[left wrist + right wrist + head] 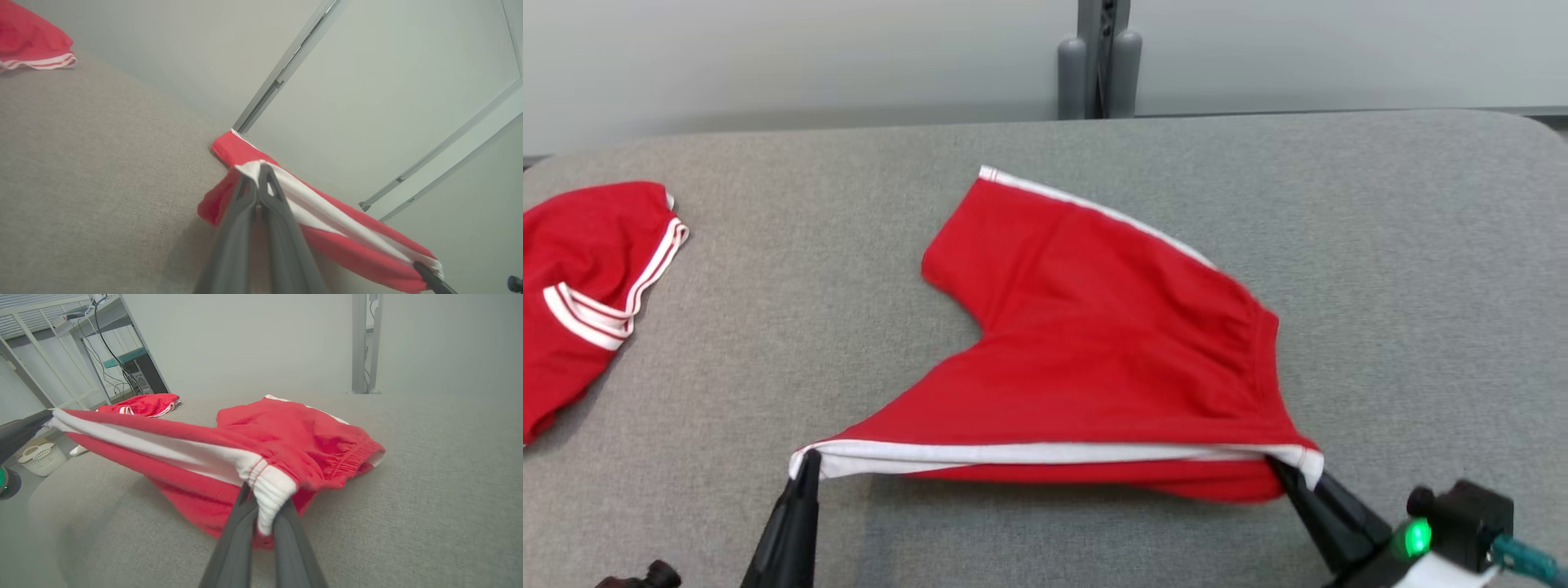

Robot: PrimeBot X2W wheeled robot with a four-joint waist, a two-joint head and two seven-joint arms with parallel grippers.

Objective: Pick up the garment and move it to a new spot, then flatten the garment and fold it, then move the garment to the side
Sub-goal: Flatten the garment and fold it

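A pair of red shorts (pixel 1094 343) sits near the middle of the grey table (pixel 1405 286), with its near edge raised and pulled taut between the two hands. The left hand (pixel 809 464) has its fingers pressed together on the leg-hem corner, at the left end of the white stripe (pixel 1029 453) running along that edge. The right hand (pixel 1281 467) is clamped on the white waistband (pixel 271 488) corner at the stripe's other end. From the hands the cloth slopes away and down, and the far leg lies flat on the table. A second red garment (pixel 580 278) lies well apart at the table's left edge.
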